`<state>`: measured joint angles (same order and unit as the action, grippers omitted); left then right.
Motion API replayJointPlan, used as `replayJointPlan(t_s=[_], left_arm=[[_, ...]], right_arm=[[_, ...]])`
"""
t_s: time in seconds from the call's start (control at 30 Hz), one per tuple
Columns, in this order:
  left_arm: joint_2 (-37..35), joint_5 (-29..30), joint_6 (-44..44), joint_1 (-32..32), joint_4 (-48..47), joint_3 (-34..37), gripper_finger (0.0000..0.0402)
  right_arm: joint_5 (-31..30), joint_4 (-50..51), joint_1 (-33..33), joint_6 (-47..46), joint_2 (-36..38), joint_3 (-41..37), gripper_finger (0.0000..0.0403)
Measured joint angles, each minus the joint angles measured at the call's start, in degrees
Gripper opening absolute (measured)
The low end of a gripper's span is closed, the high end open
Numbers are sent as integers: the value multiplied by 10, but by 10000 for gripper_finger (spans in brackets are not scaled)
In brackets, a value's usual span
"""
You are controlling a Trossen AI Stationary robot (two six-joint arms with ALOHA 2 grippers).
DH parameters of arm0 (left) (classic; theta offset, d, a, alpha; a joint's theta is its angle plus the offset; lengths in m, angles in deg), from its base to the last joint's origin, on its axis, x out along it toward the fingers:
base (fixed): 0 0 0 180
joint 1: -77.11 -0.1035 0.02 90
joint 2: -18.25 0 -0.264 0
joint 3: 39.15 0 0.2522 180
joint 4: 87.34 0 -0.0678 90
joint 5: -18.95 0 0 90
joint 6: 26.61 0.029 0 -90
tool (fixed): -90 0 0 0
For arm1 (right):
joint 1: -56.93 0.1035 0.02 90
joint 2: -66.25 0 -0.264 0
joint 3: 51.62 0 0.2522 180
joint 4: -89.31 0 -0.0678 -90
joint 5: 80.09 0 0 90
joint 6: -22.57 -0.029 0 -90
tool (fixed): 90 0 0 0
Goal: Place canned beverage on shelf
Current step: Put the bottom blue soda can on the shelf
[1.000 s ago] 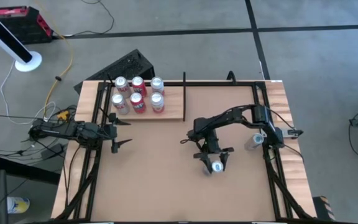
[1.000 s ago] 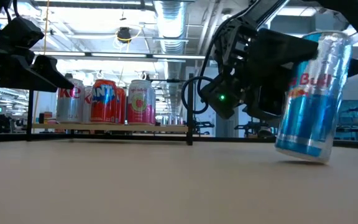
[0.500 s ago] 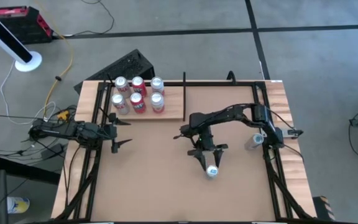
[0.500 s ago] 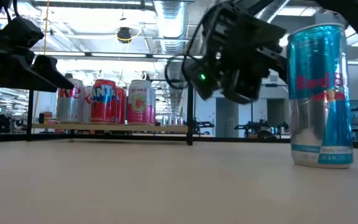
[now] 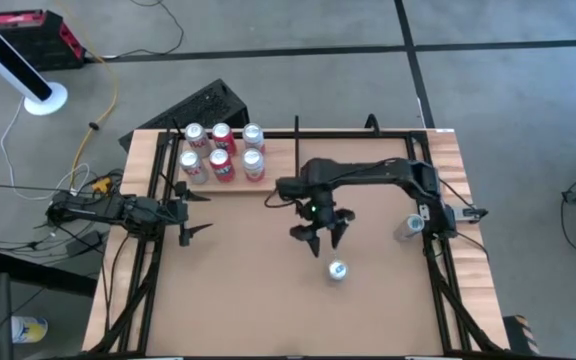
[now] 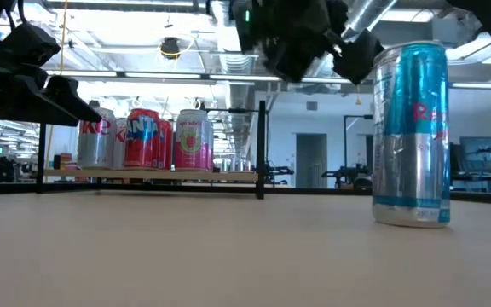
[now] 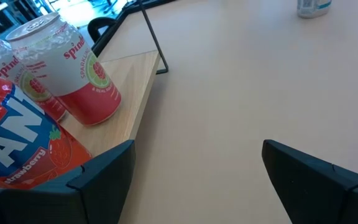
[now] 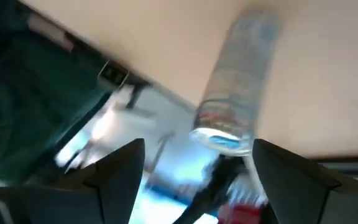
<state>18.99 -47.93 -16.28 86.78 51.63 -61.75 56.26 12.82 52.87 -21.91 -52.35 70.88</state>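
The tall, slim blue-and-silver beverage can point(image 5: 338, 270) stands upright on the bare brown worktop point(image 5: 238, 300), well apart from the pale light-wood plank shelf point(image 5: 278, 165), and nothing holds it. Just beside it, toward the shelf, we have our right pincer point(image 5: 318, 233) hanging above the worktop with its fingers spread and empty; in the low view it sits above and beside the can's top rim point(image 6: 412, 51), clear of the metal. On the shelf we count six cans point(image 5: 220, 152) in two rows, red and silver ones, grouped at the end away from the thin black upright point(image 5: 296, 150), so bare plank remains beside them. Our left pincer point(image 5: 190, 212) waits near the shelf's front edge, jaws wide, gripping nothing. Another silver can point(image 5: 409, 227) stands close to the right arm's base. We judge the task partly done: six cans are placed, while the blue can has yet to be gripped, carried across and set on the free plank.
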Motion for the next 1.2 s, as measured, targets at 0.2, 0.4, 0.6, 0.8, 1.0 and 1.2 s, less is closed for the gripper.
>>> replayJointPlan(t_s=[0.2, 0.4, 0.6, 0.8, 1.0, 1.2], left_arm=[[0, 0, 0, 0, 0, 0, 336], [0, 0, 0, 0, 0, 0, 336], [0, 0, 0, 0, 0, 0, 336], [0, 0, 0, 0, 0, 0, 336], [0, 0, 0, 0, 0, 0, 336], [0, 0, 0, 0, 0, 0, 336]], right_arm=[[-245, -3, 64, -35, 69, 48, 324], [-505, -10, 188, -66, 117, 49, 324], [-664, -31, 297, -72, 114, 47, 324], [-745, -39, 373, -127, 98, 32, 324], [-766, -21, 424, -164, 82, 33, 323], [-798, -2, 457, -178, 78, 33, 318]])
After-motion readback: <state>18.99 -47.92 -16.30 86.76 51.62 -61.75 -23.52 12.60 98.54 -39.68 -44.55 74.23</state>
